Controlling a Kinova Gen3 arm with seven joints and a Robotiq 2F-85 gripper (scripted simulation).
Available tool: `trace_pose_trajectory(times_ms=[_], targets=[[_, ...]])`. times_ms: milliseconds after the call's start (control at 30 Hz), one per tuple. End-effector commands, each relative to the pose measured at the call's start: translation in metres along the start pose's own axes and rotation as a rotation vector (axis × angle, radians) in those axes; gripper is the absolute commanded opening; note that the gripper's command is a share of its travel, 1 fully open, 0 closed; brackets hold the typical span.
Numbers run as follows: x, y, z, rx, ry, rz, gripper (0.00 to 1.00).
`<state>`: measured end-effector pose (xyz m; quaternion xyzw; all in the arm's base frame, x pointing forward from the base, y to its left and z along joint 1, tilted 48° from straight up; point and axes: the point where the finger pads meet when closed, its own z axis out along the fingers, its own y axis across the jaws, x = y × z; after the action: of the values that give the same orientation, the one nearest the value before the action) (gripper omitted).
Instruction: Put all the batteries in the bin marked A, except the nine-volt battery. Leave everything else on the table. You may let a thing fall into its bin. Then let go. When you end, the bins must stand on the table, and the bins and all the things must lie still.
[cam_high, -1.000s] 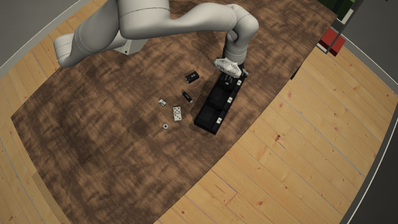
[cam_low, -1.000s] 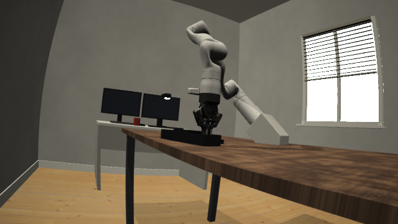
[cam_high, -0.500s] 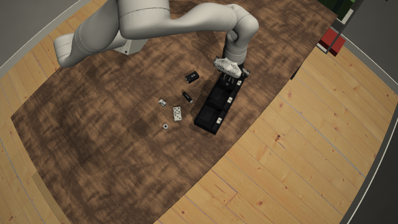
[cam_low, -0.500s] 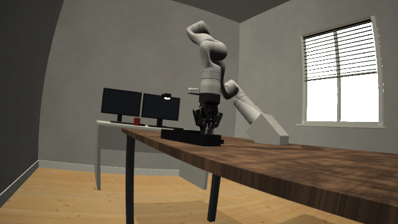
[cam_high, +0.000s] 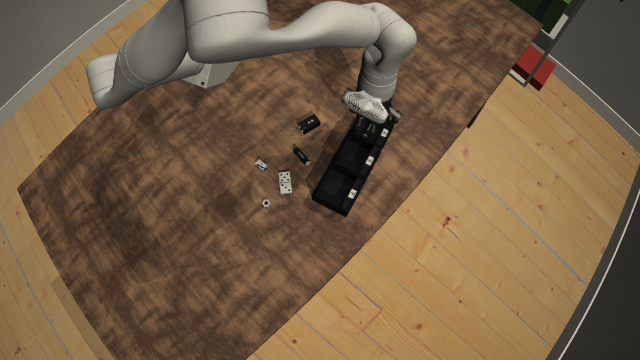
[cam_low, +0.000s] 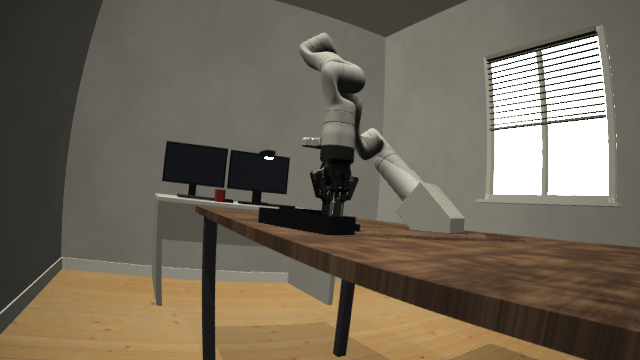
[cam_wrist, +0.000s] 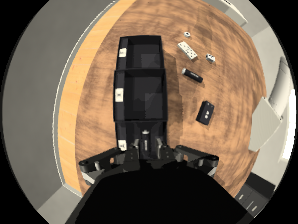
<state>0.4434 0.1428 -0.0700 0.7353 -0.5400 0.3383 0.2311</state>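
A black cylindrical battery (cam_high: 301, 156) and a black nine-volt battery (cam_high: 308, 123) are seen lying on the wooden table (cam_high: 150, 200) beside a row of three black bins (cam_high: 350, 167), over whose far end bin the gripper (cam_low: 334, 204) is held, fingers partly spread and empty.

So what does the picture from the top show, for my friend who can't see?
The robot's gripper hangs over the end bin of a black row of three bins on a wooden table. Nearby lie two batteries, a domino, a nut and a small block.
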Motion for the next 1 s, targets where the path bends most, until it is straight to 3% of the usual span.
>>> trace_pose_trajectory(times_ms=[0, 333, 567, 967], targets=[[-0.002, -0.002, -0.009, 0.005, -0.005, -0.007, 0.29], [-0.002, -0.002, -0.023, 0.004, -0.005, -0.007, 0.29], [-0.003, -0.001, -0.045, 0.003, -0.006, -0.007, 0.29], [-0.001, -0.003, -0.043, 0.009, -0.002, -0.01, 0.29]])
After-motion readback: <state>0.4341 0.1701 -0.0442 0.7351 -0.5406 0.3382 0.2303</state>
